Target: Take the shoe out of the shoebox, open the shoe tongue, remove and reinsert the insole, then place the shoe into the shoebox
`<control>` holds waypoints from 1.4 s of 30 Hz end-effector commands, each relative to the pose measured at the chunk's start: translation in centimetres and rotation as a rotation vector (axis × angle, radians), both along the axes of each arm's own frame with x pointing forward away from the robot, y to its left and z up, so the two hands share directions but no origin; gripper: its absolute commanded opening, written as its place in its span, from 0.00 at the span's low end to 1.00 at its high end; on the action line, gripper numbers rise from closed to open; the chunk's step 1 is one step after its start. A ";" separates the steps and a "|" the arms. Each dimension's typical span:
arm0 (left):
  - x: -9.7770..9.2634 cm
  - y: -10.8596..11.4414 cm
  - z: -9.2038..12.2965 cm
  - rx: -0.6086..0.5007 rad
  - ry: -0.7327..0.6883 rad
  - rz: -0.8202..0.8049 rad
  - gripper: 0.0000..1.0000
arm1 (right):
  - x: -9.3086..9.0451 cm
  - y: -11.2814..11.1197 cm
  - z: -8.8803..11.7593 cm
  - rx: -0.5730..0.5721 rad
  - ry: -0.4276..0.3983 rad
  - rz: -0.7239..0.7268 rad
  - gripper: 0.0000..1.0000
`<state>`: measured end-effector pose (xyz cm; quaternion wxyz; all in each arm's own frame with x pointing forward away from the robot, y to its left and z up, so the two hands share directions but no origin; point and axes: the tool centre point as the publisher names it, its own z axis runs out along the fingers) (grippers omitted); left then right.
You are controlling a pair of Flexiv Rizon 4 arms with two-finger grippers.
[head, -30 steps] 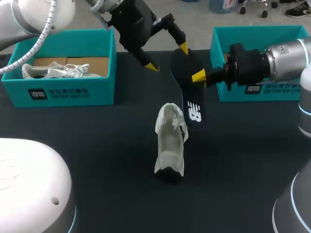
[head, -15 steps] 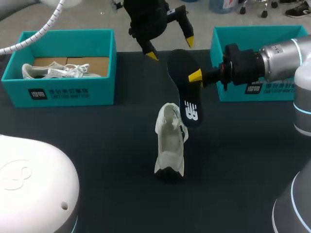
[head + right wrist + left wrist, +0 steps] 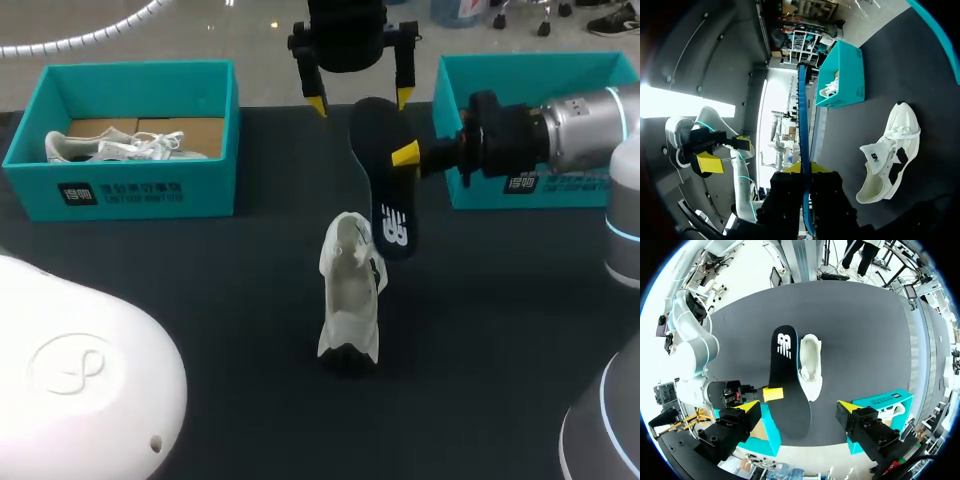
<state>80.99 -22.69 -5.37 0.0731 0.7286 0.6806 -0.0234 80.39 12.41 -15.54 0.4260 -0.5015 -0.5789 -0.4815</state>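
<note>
The right gripper (image 3: pixel 405 157) clamps the black insole (image 3: pixel 386 190) edge-on, and the head view shows only one of its yellow tips. The insole's near end hangs just right of the white shoe (image 3: pixel 350 290) at mid-table. The left gripper (image 3: pixel 360 98) hovers at the far edge with fingers spread wide, its arm cut off. The right arm hides part of the right shoebox (image 3: pixel 520 70).

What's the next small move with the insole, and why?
Probably the right gripper should hold the insole up for the left one to take. It is shut on the insole, which hangs in the air with its lower end close by the shoe's opening. The left gripper hangs open above the far end.
</note>
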 end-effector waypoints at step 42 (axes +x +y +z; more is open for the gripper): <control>0.3 0.2 0.8 -0.092 -0.019 0.053 1.00 | 0.0 -0.7 0.7 0.012 0.000 -0.021 0.00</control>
